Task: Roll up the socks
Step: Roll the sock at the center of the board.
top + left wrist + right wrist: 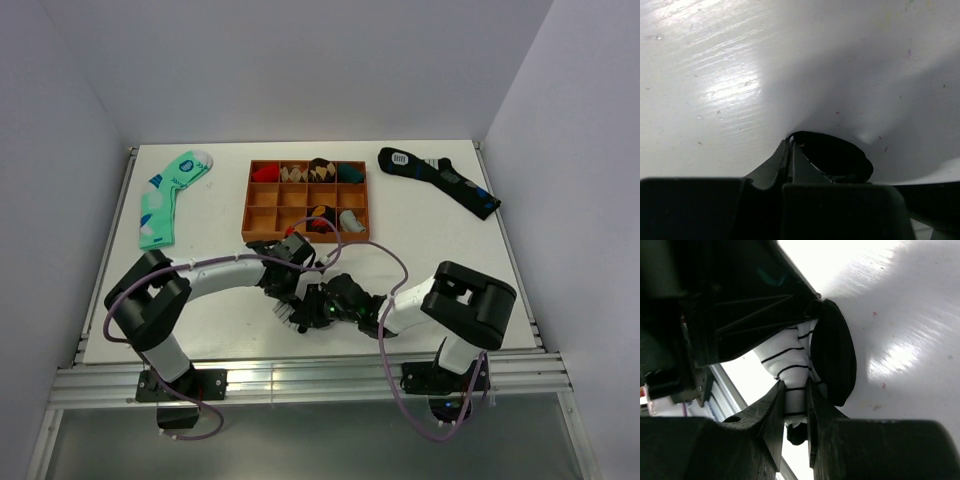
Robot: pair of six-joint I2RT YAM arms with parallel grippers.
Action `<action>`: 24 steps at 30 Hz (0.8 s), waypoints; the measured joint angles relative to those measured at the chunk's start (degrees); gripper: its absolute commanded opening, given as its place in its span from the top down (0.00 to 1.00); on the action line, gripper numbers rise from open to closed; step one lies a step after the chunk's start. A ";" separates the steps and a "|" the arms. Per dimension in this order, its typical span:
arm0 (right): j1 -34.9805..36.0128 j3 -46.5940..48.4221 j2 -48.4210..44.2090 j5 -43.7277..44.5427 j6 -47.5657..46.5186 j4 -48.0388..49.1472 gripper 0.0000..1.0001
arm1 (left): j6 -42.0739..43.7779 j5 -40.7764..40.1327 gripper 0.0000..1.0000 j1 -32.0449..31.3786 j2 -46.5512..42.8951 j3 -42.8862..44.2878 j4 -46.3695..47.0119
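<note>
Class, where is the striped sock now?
Right wrist view: striped sock pinched in the right claw, beside the left claw, at the table's near middle before the wooden tray.

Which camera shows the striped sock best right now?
Right wrist: the striped sock fills the centre, white with black stripes, pinched in the right gripper. Left wrist shows only a black end beside the shut left gripper. Top view: mostly hidden under both grippers.
</note>
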 measured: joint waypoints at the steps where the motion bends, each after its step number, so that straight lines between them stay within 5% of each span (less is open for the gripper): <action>1: -0.39 0.42 0.42 -0.96 0.17 -0.15 1.00 | 0.00 -0.28 0.94 0.02 -0.44 -0.37 0.15; 9: -3.06 3.65 4.28 -8.07 1.01 -0.28 1.00 | -1.07 -2.97 0.67 0.04 -6.95 -1.55 2.14; 17: -5.75 4.83 8.55 -15.47 1.81 2.16 1.00 | -4.46 -7.69 0.63 0.04 -12.37 -3.74 6.16; 24: -7.76 6.49 10.67 -21.05 2.64 2.10 1.00 | -13.25 -13.09 0.59 -0.11 -27.80 -13.79 6.34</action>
